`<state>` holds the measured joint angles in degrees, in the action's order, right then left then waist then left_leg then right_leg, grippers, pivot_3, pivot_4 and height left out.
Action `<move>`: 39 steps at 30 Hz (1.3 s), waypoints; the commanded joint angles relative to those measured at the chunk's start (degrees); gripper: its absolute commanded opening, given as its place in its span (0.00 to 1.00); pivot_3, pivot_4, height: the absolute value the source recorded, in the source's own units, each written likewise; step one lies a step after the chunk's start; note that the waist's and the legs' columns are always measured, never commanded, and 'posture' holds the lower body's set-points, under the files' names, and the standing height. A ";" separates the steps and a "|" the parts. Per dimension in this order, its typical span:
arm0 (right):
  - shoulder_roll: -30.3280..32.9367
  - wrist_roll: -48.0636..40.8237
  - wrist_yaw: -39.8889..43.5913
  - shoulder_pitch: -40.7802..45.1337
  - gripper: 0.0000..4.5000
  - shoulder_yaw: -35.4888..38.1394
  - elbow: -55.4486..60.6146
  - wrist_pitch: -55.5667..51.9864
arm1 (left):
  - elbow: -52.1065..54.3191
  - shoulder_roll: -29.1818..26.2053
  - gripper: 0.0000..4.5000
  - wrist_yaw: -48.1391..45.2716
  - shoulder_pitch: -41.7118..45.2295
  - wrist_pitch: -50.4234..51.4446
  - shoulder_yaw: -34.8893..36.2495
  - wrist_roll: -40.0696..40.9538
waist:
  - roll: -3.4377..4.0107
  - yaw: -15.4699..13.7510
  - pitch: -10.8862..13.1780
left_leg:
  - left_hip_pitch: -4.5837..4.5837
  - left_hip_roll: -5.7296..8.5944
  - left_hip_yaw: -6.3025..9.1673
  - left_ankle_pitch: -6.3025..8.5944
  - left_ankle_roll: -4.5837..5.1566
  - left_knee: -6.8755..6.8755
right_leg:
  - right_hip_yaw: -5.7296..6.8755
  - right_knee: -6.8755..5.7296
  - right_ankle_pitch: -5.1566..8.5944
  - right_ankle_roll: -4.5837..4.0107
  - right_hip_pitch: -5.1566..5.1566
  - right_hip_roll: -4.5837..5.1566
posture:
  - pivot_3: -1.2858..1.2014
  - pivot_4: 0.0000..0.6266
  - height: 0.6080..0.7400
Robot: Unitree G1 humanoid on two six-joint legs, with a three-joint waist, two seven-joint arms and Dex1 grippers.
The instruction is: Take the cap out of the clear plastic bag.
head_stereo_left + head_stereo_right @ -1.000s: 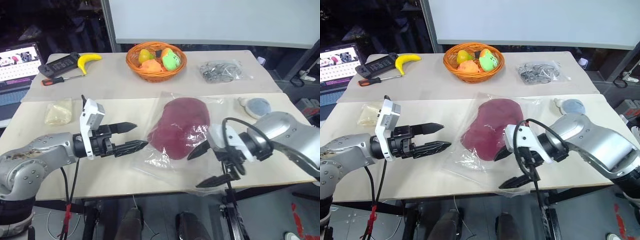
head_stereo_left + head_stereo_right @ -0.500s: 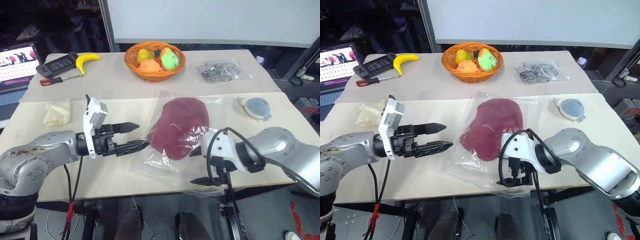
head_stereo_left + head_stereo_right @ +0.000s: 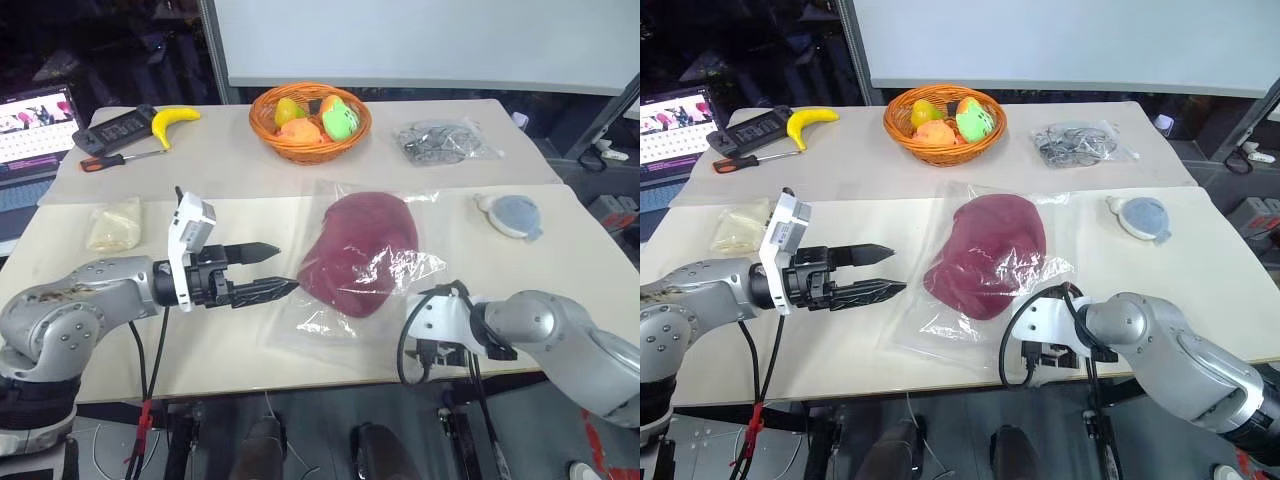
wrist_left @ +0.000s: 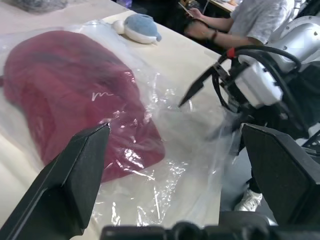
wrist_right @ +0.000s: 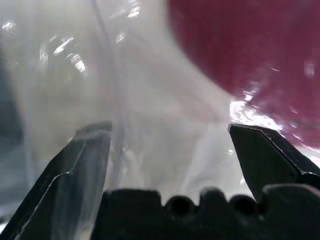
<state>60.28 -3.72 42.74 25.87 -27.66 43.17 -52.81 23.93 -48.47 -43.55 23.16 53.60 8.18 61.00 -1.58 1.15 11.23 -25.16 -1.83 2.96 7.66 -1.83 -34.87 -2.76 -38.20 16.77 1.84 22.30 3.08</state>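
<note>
A pale table [image 3: 230, 360] is seen from above, with 2 robot arms reaching in from the near edge. In the middle of the table lies the clear plastic bag [image 3: 330, 325], crinkled and flat, and the dark red cap [image 3: 355, 250] is still enclosed inside it, toward the far half of the bag. A small white mark on the cap is picked out in the left wrist view.

The left gripper [image 3: 270, 270] is held above the table just left of the bag, pointing to the right toward the cap, with its 2 black fingers spread apart and nothing between them.

The right gripper [image 4: 200, 85] is placed at the near right corner of the bag, by the table's near edge. Its fingers [image 5: 265, 155] are parted wide, and loose plastic is seen between and over them in the right wrist view; whether the film is actually touched cannot be told for certain.

On the far half of the table, an orange basket [image 3: 310, 140] of fruit is set in the middle, a smaller clear bag of grey items [image 3: 440, 142] to its right, and a banana [image 3: 172, 122], a dark controller [image 3: 118, 127] and a screwdriver [image 3: 120, 158] to its left. A pale yellow packet [image 3: 113, 225] lies at the left, and a small blue-and-white plush toy at the right. A seated person [image 4: 240, 22] is glimpsed beyond the table in the left wrist view.
</note>
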 commanded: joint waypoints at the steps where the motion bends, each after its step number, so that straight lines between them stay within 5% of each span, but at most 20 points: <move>1: -3.31 1.86 -2.56 1.26 0.79 1.00 2.49 -4.00 | 0.57 0.47 1.00 -0.85 1.33 -0.23 -0.05 -0.25 | 0.00 -0.16 0.00 | 0.00 0.02 0.00 0.00 0.00 0.00 | 0.00 -0.03 0.00 0.00 0.00 0.01 | 0.52 0.24 1.00; 9: -10.01 4.40 -5.08 5.07 0.22 -0.95 -2.47 -6.15 | 0.10 1.22 1.00 -1.10 2.69 -0.01 -0.59 -1.04 | -0.03 -0.26 -0.02 | -0.01 0.05 0.01 0.00 0.00 -0.03 | 0.01 -0.02 0.00 0.00 -0.03 0.02 | 0.52 0.24 1.00; 17: -17.78 6.66 -6.26 9.28 0.22 -3.50 -11.27 -3.60 | 0.37 1.52 1.00 -0.42 3.26 0.25 -0.03 -1.41 | -0.04 -0.10 -0.02 | -0.01 0.04 0.02 0.00 0.00 -0.03 | 0.01 -0.03 -0.01 0.00 -0.02 0.01 | 0.52 0.24 1.00; 21: -21.40 6.62 -5.90 11.94 0.00 -2.98 -15.95 -0.56 | 0.36 1.42 1.00 -0.11 3.22 0.16 0.59 -1.51 | -0.04 0.03 -0.02 | -0.01 0.04 0.02 0.00 0.00 -0.03 | 0.00 -0.04 -0.01 0.00 -0.02 0.01 | 0.52 0.24 1.00; 39: -32.51 13.91 -12.45 24.89 0.00 1.36 -40.83 12.99 | 4.35 1.67 1.00 2.68 -0.18 -0.17 1.65 -2.17 | -0.04 0.17 -0.02 | 0.00 0.05 0.03 -0.01 0.00 -0.05 | -0.01 -0.34 -0.03 -0.04 0.09 0.00 | 0.52 0.24 1.00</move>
<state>28.52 9.13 31.59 49.17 -28.77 2.38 -41.87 26.58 -46.77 -41.05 23.32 53.90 8.71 58.71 -1.61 1.32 11.21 -25.17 -1.77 2.98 7.65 -1.83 -34.91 -2.77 -38.53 16.74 1.81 22.38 3.09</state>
